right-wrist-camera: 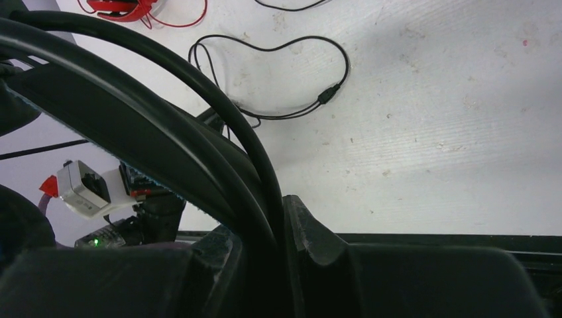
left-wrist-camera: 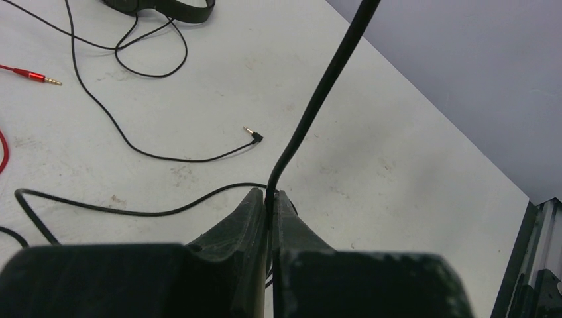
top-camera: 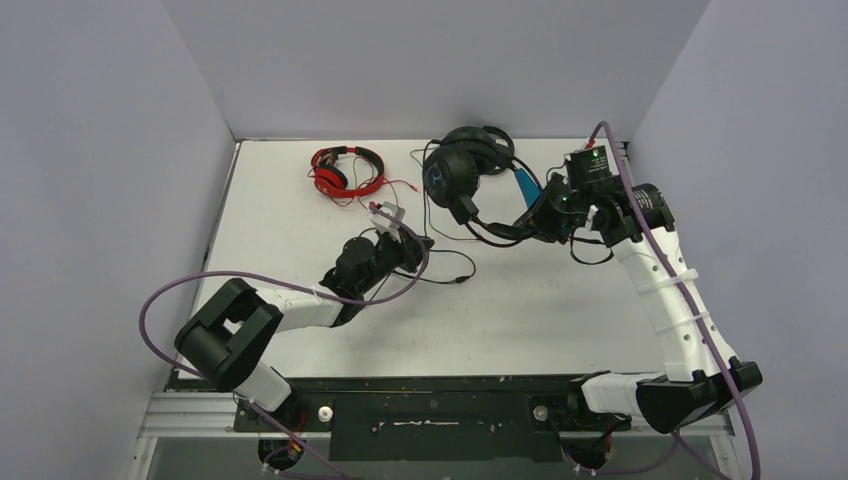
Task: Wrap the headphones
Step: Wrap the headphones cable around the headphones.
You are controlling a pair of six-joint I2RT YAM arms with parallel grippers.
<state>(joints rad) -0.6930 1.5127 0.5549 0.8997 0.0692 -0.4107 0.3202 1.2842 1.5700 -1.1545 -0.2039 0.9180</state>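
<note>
Low at centre, outstretched left pincer (left-wrist-camera: 268, 196) nips black cable (left-wrist-camera: 319, 93).

The white table (left-wrist-camera: 411, 165) is matt and scuffed. The fingers (left-wrist-camera: 245, 222) of the left gripper (left-wrist-camera: 268, 195) are dull, grainy black plastic, and the black cable (left-wrist-camera: 318, 99) pinched between them is smooth with a faint sheen. A jack plug (left-wrist-camera: 252, 134) ends in gilt metal. The red headphones (top-camera: 345, 172) look like glossy plastic. The black headband (right-wrist-camera: 166, 132) in the right gripper (right-wrist-camera: 272, 218) is smooth, semi-matt.
</note>
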